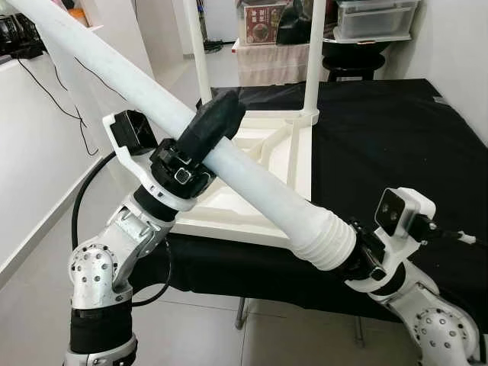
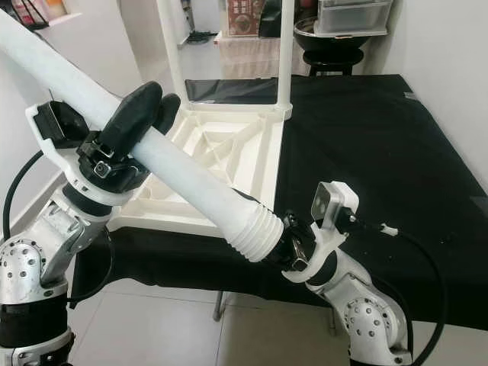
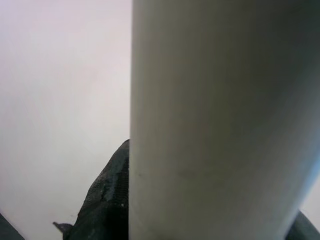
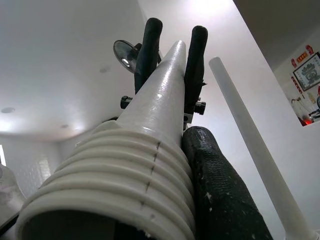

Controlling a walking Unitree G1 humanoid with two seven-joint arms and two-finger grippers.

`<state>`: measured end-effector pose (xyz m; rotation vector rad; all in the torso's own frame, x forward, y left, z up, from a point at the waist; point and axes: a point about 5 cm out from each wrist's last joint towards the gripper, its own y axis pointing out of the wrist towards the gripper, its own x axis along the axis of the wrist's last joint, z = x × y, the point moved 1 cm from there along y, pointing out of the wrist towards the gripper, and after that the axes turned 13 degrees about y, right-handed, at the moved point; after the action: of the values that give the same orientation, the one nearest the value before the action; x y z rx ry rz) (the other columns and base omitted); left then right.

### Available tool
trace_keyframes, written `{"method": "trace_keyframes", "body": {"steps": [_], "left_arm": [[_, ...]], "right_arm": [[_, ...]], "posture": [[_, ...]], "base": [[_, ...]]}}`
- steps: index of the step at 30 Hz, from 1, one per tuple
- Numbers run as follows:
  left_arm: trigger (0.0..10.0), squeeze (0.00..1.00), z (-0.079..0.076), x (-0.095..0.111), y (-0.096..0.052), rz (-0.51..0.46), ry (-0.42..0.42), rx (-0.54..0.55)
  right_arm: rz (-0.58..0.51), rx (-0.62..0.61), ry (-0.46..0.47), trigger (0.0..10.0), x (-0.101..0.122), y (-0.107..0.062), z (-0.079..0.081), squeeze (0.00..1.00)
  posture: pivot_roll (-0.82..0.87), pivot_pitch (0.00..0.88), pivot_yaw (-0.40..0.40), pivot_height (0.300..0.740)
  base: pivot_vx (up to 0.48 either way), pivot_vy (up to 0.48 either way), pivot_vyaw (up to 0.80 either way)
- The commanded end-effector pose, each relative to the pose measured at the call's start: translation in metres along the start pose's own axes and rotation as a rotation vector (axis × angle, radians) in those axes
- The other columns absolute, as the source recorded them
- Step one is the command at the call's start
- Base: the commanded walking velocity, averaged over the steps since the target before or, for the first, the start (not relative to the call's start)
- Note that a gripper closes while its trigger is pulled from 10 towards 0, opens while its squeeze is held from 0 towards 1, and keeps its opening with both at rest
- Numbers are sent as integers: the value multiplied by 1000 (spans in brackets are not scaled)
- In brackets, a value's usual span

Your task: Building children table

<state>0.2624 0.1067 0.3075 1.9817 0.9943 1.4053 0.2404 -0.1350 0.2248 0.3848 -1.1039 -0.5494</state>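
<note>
Head cams look down over the bench; both wrist cams sit super close along the white leg.

A lived-in home room is shown: pale floor tiles and white walls are seen, and a table draped in black cloth stands near a clear plastic storage box. Framed red-and-gold wall pictures and small round ceiling lights are visible overhead.
</note>
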Motion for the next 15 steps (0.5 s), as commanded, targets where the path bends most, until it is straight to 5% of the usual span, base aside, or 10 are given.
{"method": "trace_keyframes", "body": {"steps": [1,3,4,6,7,15], "left_arm": [[0,0,-14,13,6,-67,-11,-93],[0,0,-14,16,7,-76,-7,-91],[0,0,-13,20,8,-90,2,-85],[0,0,-13,20,8,-90,2,-85],[0,0,-13,22,9,-99,8,-80],[0,0,-11,72,14,-218,149,-50]], "right_arm": [[31,-68,5,10000,-6,-4,-9,0],[27,-87,-1,10000,-6,-4,-11,0],[16,-120,21,10000,-5,-5,-16,882],[16,-120,21,10000,-5,-5,-16,882],[9,-141,38,10000,-5,-6,-19,1000],[-16,-227,78,10000,-13,-27,-24,1000]], "posture": [[-65,73,71,740],[-65,74,71,740],[-65,74,71,740],[-65,74,71,740],[-65,74,71,740],[-70,74,66,740]], "base": [[0,0,0],[0,0,0],[0,0,0],[0,0,0],[0,0,0],[0,0,0]]}}
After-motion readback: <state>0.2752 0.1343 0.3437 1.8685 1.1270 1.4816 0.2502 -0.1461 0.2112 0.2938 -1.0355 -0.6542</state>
